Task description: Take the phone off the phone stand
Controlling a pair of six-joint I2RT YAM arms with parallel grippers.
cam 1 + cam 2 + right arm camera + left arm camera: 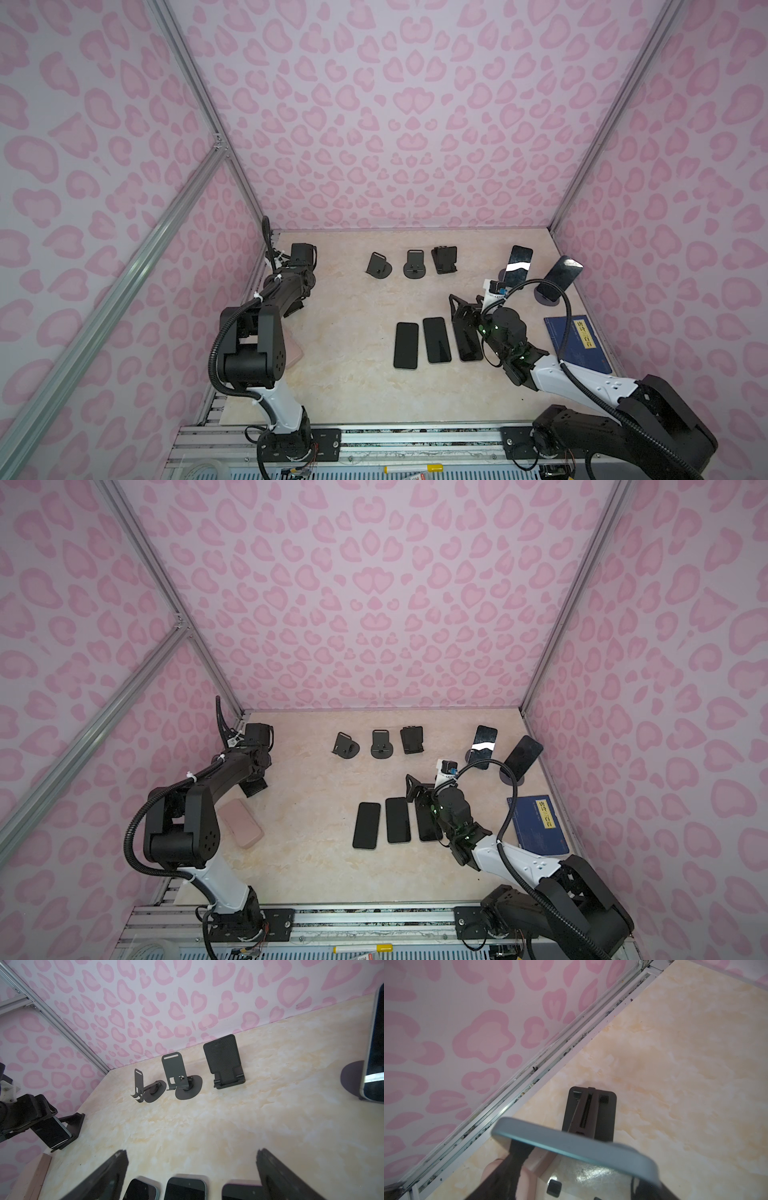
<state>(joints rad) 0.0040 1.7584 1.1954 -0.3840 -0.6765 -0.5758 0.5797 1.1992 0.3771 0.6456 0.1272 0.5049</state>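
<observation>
**Left of the flat phone row (436,340): phone (53,1133) not lifted yet**

Left wrist view: the left gripper (575,1169) is at the teal-edged phone, which looks still seated on its phone stand (589,1113).

Right wrist view: the right gripper (191,1155) gapes wide and empty over the row, with three empty stands (176,1074) beyond it.

Top view: two propped phones (519,264) wait beyond the row, to its right.

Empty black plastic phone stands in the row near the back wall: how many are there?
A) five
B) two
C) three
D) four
C: a top view shows three empty black phone stands side by side, the left one, the middle one and the right one, none bearing a phone.
</observation>
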